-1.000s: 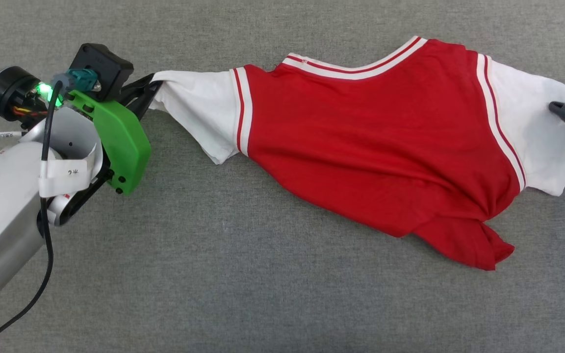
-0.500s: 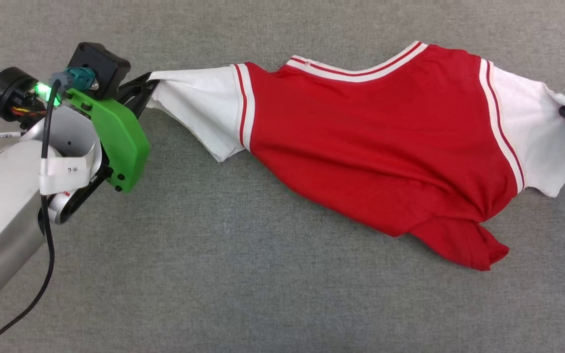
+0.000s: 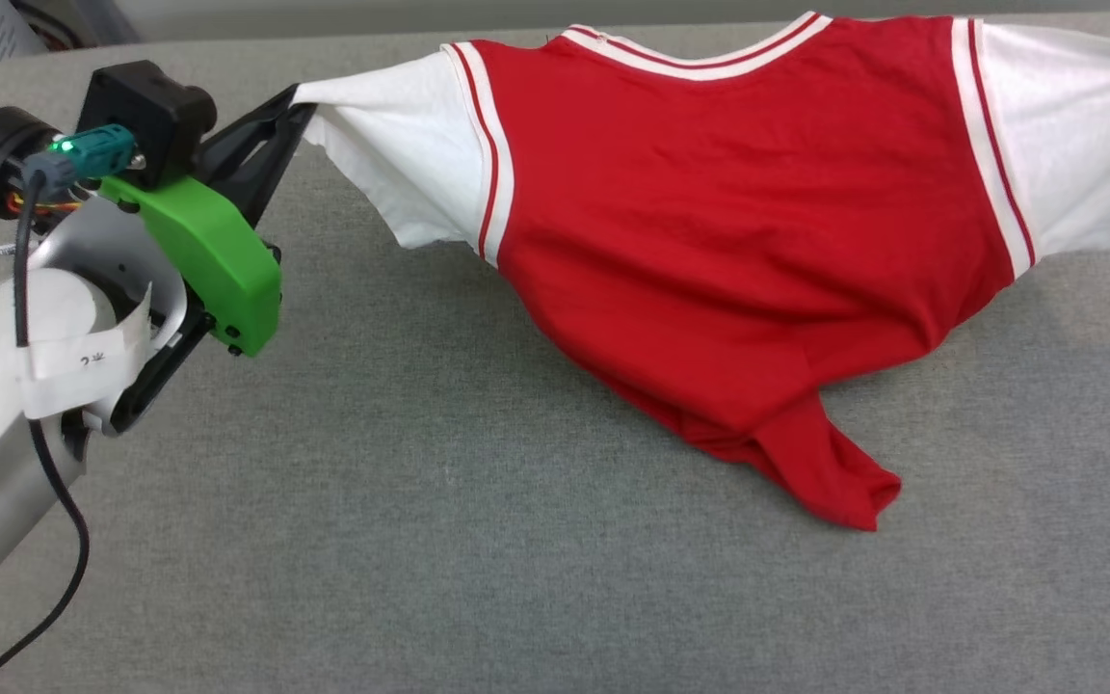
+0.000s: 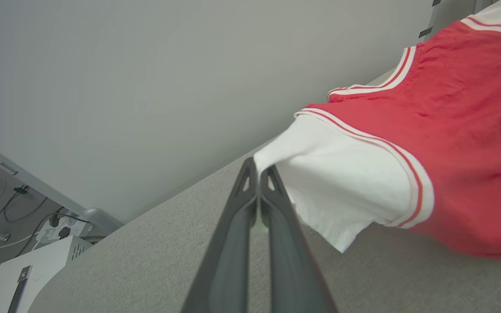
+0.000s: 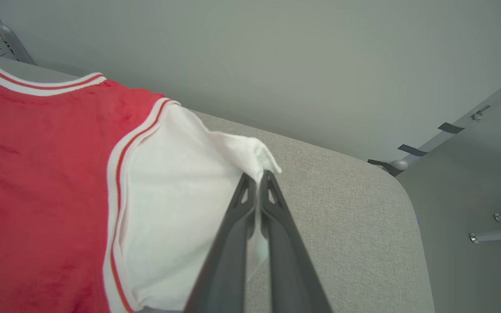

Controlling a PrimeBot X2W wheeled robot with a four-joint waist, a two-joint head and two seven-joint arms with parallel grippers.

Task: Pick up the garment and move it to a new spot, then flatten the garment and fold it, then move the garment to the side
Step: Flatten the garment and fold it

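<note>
T-shirt is stretched, sleeve tips clamped in both jaws; thin bites could be pulled free by tension.

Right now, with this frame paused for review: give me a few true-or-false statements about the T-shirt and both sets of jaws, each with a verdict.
1. The left jaws are shut on the tip of one white sleeve of the red T-shirt. True.
2. The right jaws hang open, clear of the cloth. False: they are shut on the edge of the other white sleeve.
3. The T-shirt lies flat on the grey table surface. False: its top is raised and stretched between the two sleeves, and only the lower hem corner trails down to the surface.
4. In the head view, the striped collar runs along the T-shirt's upper edge. True.
</note>
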